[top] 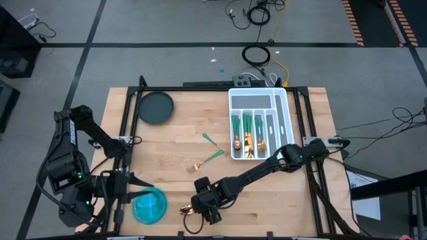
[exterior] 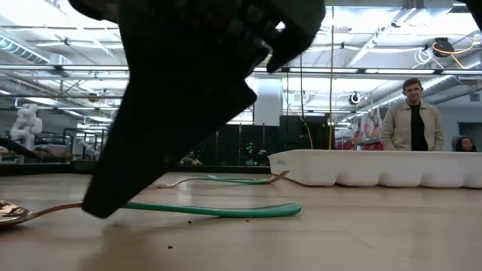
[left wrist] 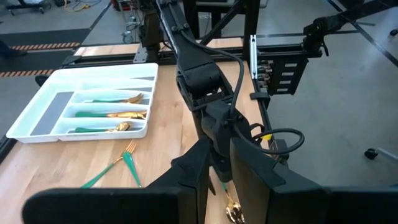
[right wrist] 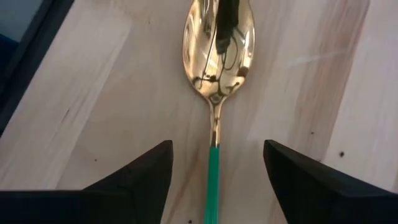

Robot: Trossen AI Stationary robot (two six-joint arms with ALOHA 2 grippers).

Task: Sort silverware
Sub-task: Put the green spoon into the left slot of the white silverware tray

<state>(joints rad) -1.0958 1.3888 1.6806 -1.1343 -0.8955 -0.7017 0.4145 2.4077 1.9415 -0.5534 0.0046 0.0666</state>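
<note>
Left pincer (top: 137,181): parked at the worktop's (top: 180,133) near-left corner, idle; fingers spread, grasping nothing.
Blue bowl (top: 149,206): round, translucent, just beside the left pincer and well to the left of the right pincer.
Dark plate (top: 155,107): round, matte, at the far-left part of the worktop, well apart from both pincers.
Spoon (right wrist: 216,74): the piece in hand at this step, lying flat on pale wood directly under the right pincer; polished gold bowl with mirror reflections, slim teal handle running between the two fingers, which do not touch it.
Right pincer (right wrist: 214,180): lowered over the spoon at the near edge, closing, fingers straddling the handle on either side.
Loose pieces (top: 210,153): a gold-headed fork and another teal-handled piece, crossing each other, beyond the right pincer, between it and the tray.
White tray (top: 283,107): smooth plastic, long narrow compartments, farther beyond and right of the right pincer; several compartments already hold gold-and-teal silverware (top: 248,138).
Progress: judged well along; most pieces sorted, about three left on the worktop.
</note>
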